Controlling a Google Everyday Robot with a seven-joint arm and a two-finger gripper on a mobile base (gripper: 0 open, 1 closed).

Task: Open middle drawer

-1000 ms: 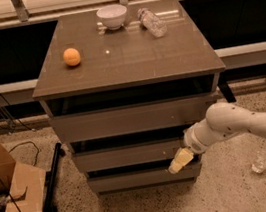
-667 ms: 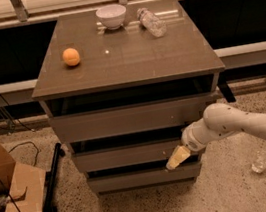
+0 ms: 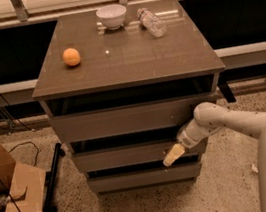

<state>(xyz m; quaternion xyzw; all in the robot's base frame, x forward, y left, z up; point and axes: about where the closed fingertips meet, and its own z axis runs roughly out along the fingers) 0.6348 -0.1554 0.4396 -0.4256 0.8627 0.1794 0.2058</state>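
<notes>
A grey-taupe cabinet has three handleless drawer fronts stacked under its top. The middle drawer (image 3: 126, 156) is the second front, with a dark gap above it. My gripper (image 3: 173, 155) comes in from the right on a white arm and sits at the right part of the middle drawer's front, its pale fingertips (image 3: 171, 158) pointing down-left against the lower edge of that front. The top drawer (image 3: 125, 119) and bottom drawer (image 3: 140, 179) show above and below it.
On the cabinet top (image 3: 130, 60) lie an orange (image 3: 71, 57), a white bowl (image 3: 112, 16) and a tipped clear bottle (image 3: 152, 21). A cardboard box (image 3: 3, 195) and cables lie on the floor at left. A black rail (image 3: 53, 177) leans beside the cabinet.
My gripper has shifted left along the middle drawer front, and down. The drawer fronts look unchanged.
</notes>
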